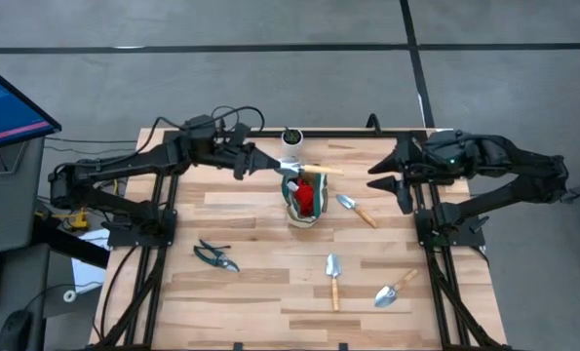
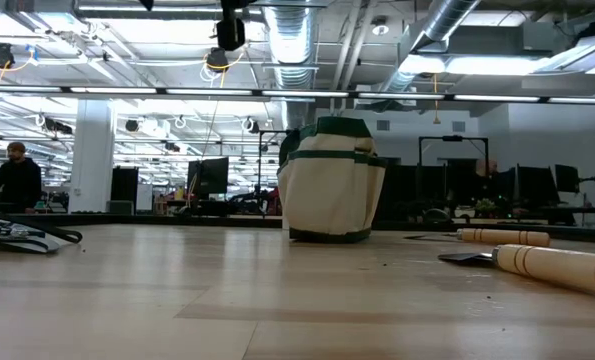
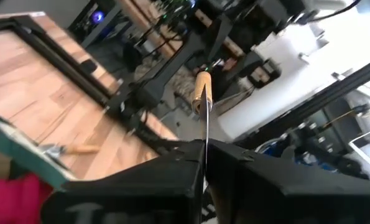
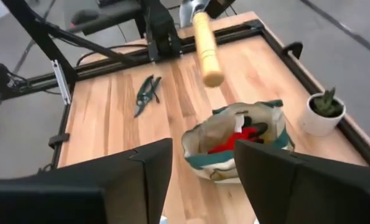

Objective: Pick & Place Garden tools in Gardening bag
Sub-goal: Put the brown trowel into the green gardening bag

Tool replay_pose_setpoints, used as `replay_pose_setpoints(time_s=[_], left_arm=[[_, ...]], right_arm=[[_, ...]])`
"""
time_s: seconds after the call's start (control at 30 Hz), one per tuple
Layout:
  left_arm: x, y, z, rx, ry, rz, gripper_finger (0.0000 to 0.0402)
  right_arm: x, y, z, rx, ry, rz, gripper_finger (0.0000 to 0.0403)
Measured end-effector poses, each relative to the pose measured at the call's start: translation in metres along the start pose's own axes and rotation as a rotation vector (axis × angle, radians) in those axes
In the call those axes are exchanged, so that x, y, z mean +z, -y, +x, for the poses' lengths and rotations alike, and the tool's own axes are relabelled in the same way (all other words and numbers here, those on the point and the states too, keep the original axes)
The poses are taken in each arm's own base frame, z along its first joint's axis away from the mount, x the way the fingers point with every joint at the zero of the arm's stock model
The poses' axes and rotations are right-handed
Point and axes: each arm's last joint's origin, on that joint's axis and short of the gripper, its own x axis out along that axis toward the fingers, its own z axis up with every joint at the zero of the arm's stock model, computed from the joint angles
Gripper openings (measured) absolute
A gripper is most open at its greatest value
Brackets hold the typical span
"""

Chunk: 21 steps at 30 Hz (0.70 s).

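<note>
Left gripper [image 1: 270,166]: clamped on a trowel [image 1: 314,170] by its blade, wooden handle projecting above the gardening bag [image 1: 303,200]. Right gripper [image 1: 384,175]: fingers parted, holding nothing, beside the bag. Bag contents: red glove-like item [image 4: 237,138]. On surface [image 1: 260,292]: pruning shears [image 1: 215,255], three trowels, potted plant [image 1: 291,142].
</note>
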Motion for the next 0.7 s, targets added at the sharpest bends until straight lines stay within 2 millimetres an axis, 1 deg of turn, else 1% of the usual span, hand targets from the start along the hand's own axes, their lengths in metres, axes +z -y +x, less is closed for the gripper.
replay_pose_setpoints(time_s=[0.17,0.3,0.4,0.5,0.63,0.7], left_arm=[[-0.012,-0.002,0.002,0.047,-0.085,0.028,0.0001],[-0.022,-0.003,0.004,0.093,-0.145,0.048,0.0001],[-0.029,-0.001,0.005,0.125,-0.171,0.075,0.0001],[-0.035,0.003,0.007,0.118,-0.189,0.091,0.0001],[-0.042,0.008,0.009,0.104,-0.227,0.117,0.0001],[-0.047,0.011,0.010,0.096,-0.251,0.134,0.0001]], right_arm=[[0.009,-0.003,0.012,0.007,0.046,0.015,0.0160],[0.020,-0.007,0.032,0.011,0.094,0.005,0.0182],[0.029,-0.011,0.064,0.006,0.118,-0.025,0.0212],[0.037,-0.011,0.099,0.020,0.125,-0.057,0.0239],[0.052,-0.009,0.140,0.058,0.061,-0.079,0.0249],[0.058,-0.009,0.155,0.087,0.013,-0.095,0.0248]])
